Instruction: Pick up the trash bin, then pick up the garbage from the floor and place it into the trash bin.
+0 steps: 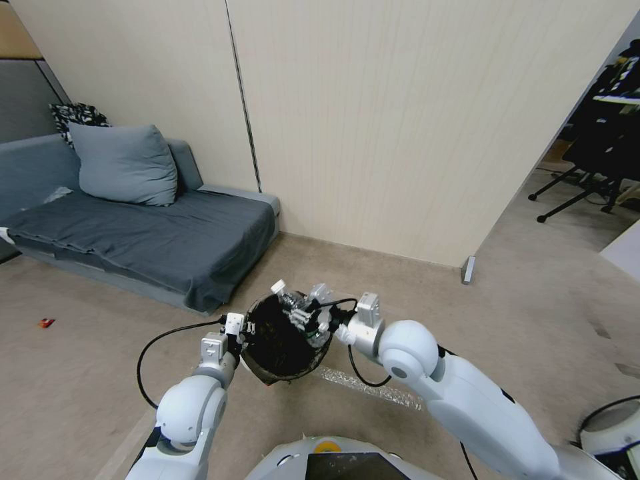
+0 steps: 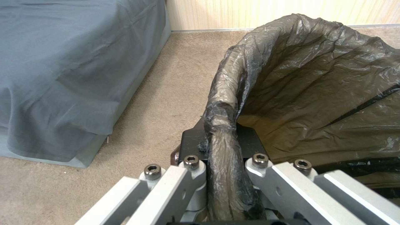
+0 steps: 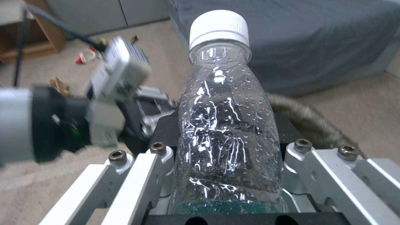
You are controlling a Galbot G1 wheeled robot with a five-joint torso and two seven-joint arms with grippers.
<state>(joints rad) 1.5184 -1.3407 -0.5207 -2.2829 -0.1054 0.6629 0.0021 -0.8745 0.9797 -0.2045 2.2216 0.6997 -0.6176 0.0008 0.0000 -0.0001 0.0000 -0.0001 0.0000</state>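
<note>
The trash bin (image 1: 277,340), with its black-brown liner (image 2: 312,93), hangs tilted above the carpet in front of me. My left gripper (image 1: 243,330) (image 2: 221,140) is shut on its left rim. Over the bin's open mouth, my right gripper (image 1: 305,315) (image 3: 227,131) is opening around a clear plastic bottle (image 1: 288,298) (image 3: 227,125) with a white cap, a piece of garbage. More garbage lies on the floor: a tiny red scrap (image 1: 45,323) far left, a silvery wrapper (image 1: 370,388) under my right arm, and a red-and-white packet (image 3: 85,57) with a tan paper piece (image 3: 58,86) beyond the left wrist.
A grey sofa (image 1: 153,240) with a pillow (image 1: 123,163) stands at the left, its corner close to the bin. A beige panel wall (image 1: 400,133) rises straight ahead. Office chair legs (image 1: 573,193) stand at the far right. Open carpet lies to the right.
</note>
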